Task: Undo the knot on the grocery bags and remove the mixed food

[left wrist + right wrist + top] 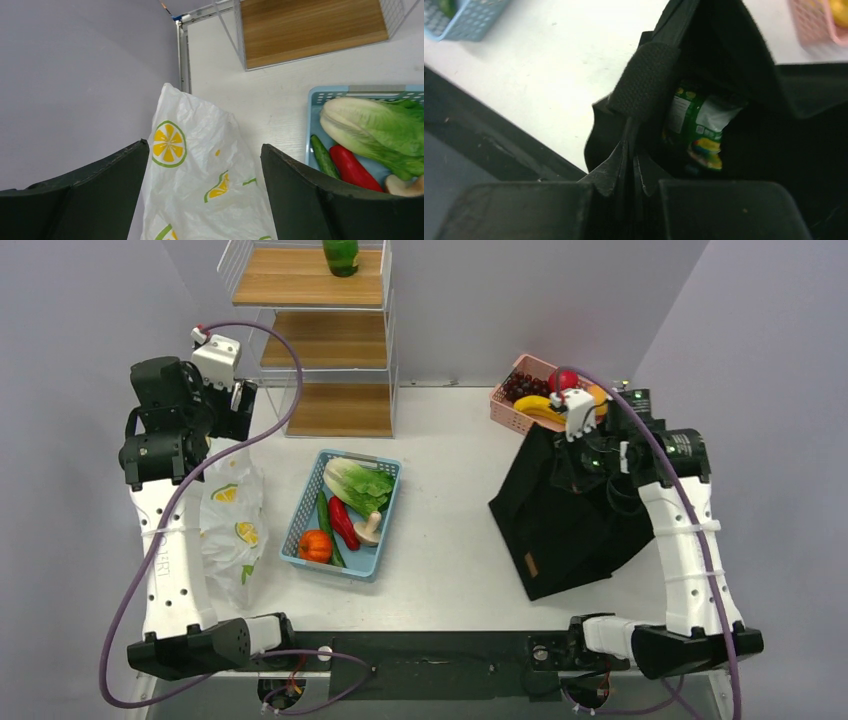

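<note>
— First entry?

— Grocery bag (232, 525): thin, crinkly white plastic with a citrus print, lying along the left edge of the counter. The left gripper (205, 146) hangs over it with its jaws wide and the bag between them, apparently untouched.

— Handling?

— Light, soft and slippery, I'd judge, and it would tear if yanked. Take a bunched fold near the tied end, not the flat skin. I can't make out the knot itself.

— Second entry?

— Black tote (570, 530), toward the right edge, tented upward. The right gripper (626, 187) has its jaws narrow and seems to pinch a fold of the tote's rim. Inside is a snack packet (696, 130), shiny green and yellow, probably light and slick. Its sealed edge looks like the best hold.
</note>
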Controlling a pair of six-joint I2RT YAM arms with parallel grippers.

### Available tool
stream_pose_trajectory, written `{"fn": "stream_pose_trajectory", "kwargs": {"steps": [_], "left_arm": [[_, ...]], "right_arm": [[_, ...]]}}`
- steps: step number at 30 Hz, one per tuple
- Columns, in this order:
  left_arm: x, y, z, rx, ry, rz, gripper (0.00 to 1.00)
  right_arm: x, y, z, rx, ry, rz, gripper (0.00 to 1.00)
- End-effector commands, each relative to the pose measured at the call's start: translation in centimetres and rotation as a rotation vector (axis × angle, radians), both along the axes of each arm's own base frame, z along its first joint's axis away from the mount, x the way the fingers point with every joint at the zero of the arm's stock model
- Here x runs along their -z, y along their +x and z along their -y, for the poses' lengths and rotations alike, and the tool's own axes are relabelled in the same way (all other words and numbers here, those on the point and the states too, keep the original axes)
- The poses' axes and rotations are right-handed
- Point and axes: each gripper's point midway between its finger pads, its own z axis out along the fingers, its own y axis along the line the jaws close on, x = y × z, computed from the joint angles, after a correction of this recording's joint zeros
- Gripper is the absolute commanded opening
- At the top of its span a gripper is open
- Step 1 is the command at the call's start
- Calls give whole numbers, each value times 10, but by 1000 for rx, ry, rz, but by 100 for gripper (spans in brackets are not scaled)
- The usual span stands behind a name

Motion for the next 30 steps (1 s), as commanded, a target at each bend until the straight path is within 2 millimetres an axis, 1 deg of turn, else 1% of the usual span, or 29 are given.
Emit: {"fn": "stream_pose_trajectory", "kwargs": {"steps": [1, 2, 3, 4, 5, 7, 8, 9, 10, 11, 12, 13, 14, 15, 16, 17, 18, 19, 20, 21, 22, 23, 24, 25, 26, 27, 28, 29, 30], "left_arm": [[-12, -1, 20, 20, -138, 38, 81], [-8, -2, 22, 21, -159, 27, 82], [-2, -3, 28, 23, -203, 12, 82], [1, -4, 31, 24, -227, 6, 82], [7, -4, 38, 36, -275, -8, 82], [11, -6, 49, 62, -340, -18, 82], [12, -6, 53, 76, -360, -21, 81], [12, -8, 62, 111, -394, -26, 81], [12, -9, 68, 135, -413, -30, 82], [11, -11, 79, 186, -451, -39, 82], [11, -11, 85, 211, -469, -46, 82], [10, -13, 97, 264, -502, -63, 82], [10, -15, 107, 309, -523, -76, 82], [11, -15, 118, 346, -535, -101, 82], [8, -15, 127, 383, -542, -107, 82], [12, -15, 142, 426, -543, -136, 82], [8, -18, 162, 484, -535, -145, 81], [10, -15, 172, 505, -536, -158, 82], [4, -17, 192, 553, -536, -155, 82], [6, -13, 202, 574, -539, -168, 82], [-1, -17, 224, 635, -541, -160, 82], [0, -13, 235, 655, -541, -171, 82], [-1, -14, 256, 701, -532, -179, 82], [-3, -15, 267, 727, -524, -178, 82], [-6, -16, 286, 774, -501, -172, 82], [-8, -16, 295, 798, -489, -165, 82], [-11, -17, 312, 842, -461, -147, 82], [-13, -17, 320, 863, -449, -135, 82], [-17, -17, 334, 914, -427, -119, 82]], "right_arm": [[-25, 16, -63, -232, 77, 94, 0], [-23, 13, -83, -322, 61, 90, 0], [-26, 16, -93, -366, 55, 103, 0], [-28, 9, -111, -455, 40, 119, 0], [-31, 8, -123, -506, 31, 135, 0], [-31, -12, -155, -686, -18, 183, 0], [-29, -14, -157, -747, -75, 218, 0], [-28, -25, -167, -819, -101, 237, 0], [-26, -25, -166, -864, -154, 270, 0], [-24, -34, -169, -910, -172, 283, 0], [-23, -36, -168, -939, -194, 301, 0], [-23, -42, -167, -956, -193, 311, 2], [-25, -45, -166, -954, -185, 312, 10], [-31, -47, -164, -938, -170, 324, 33], [-39, -49, -163, -895, -143, 323, 45], [-46, -48, -159, -834, -109, 321, 61], [-57, -45, -156, -792, -80, 336, 69], [-66, -40, -149, -714, -26, 333, 71], [-74, -35, -143, -668, 0, 342, 73], [-81, -26, -131, -584, 38, 334, 73], [-86, -22, -124, -547, 54, 338, 73], [-88, -13, -109, -470, 61, 335, 72], [-85, -9, -102, -430, 50, 328, 71], [-84, 1, -84, -339, 16, 334, 70], [-78, 5, -73, -282, -7, 325, 70], [-77, 11, -63, -215, -31, 339, 69], [-73, 11, -53, -171, -45, 341, 70], [-74, 17, -45, -116, -63, 367, 70], [-67, 15, -40, -97, -78, 361, 72]]}}
